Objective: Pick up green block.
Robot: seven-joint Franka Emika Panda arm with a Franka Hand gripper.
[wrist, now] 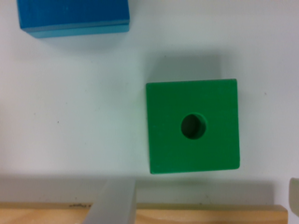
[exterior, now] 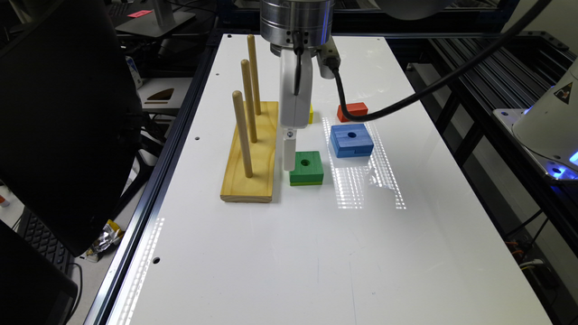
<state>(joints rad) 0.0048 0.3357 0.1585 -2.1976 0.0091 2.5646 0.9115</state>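
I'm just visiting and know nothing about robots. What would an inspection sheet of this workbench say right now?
Surface: white table, glare stripes near the middle, bare at the near end.
Job's things: green block lies flat on the table, centre hole up, untouched.
Clutter: blue block, red block, a yellow block half hidden behind the arm, wooden peg board with three upright pegs.
Grippers: gripper low beside the green block, between it and the peg board; open.
Cables: black cable runs from the wrist across to the exterior view's right.
Surroundings: dark monitor, keyboard, metal frame rails.
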